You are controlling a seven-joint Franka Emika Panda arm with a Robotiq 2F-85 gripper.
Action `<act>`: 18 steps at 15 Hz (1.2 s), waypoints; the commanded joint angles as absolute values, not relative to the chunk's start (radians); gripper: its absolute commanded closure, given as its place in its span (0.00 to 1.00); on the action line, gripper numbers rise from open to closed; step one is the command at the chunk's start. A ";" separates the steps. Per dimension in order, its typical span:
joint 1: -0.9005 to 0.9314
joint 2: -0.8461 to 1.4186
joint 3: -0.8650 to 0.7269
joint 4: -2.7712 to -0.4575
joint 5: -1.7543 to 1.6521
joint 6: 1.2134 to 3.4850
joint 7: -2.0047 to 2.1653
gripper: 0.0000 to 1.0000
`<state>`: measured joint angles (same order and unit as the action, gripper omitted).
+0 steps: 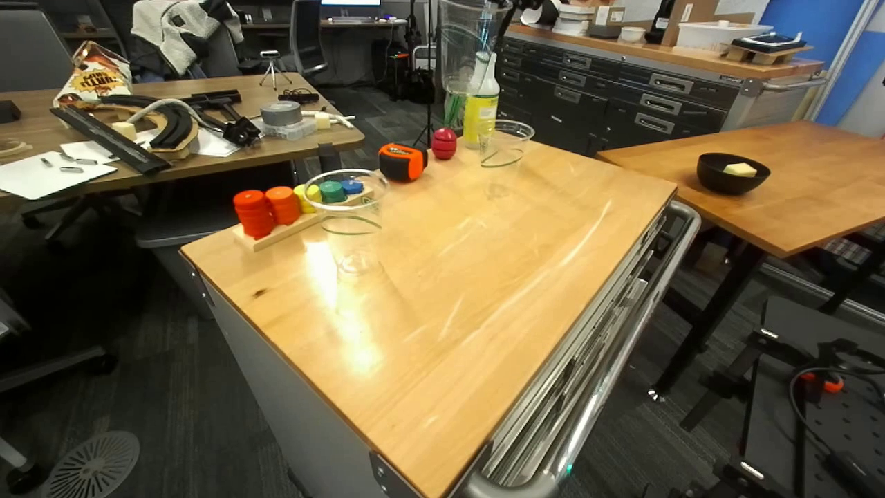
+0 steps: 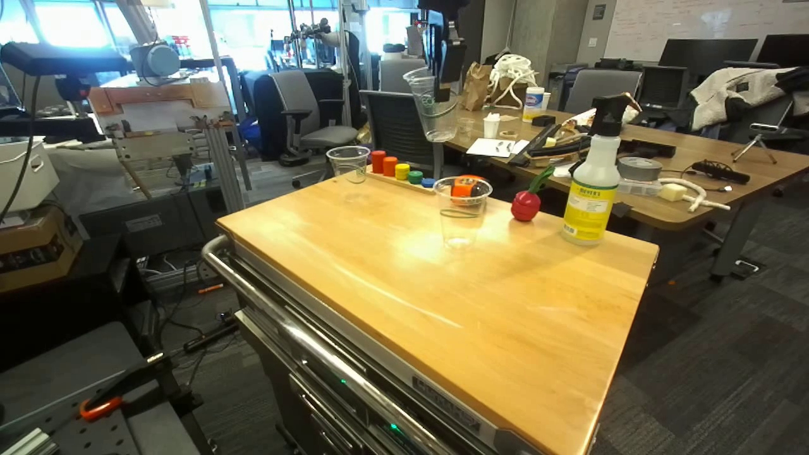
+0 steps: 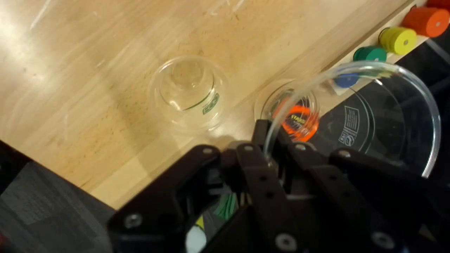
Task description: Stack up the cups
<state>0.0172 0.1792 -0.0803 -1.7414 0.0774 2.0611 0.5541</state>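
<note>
Three clear see-through cups are in view. My gripper is shut on the wall of a cup and holds it tilted, well above the tabletop. In the wrist view the fingertips pinch its rim, and the cup spreads to the right. In an exterior view the held cup is at the top edge. A second cup stands upright by the bottle, also in the wrist view. A third cup stands upright by the blocks, also in an exterior view; the wrist view does not show it.
A rack of coloured blocks lies along the tabletop edge. An orange and black tape measure, a red toy with green leaves and a yellow-labelled spray bottle stand along the same side. A steel handle runs along the opposite side.
</note>
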 commanded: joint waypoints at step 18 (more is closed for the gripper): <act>-0.055 0.288 -0.114 -1.775 0.090 1.994 0.634 0.99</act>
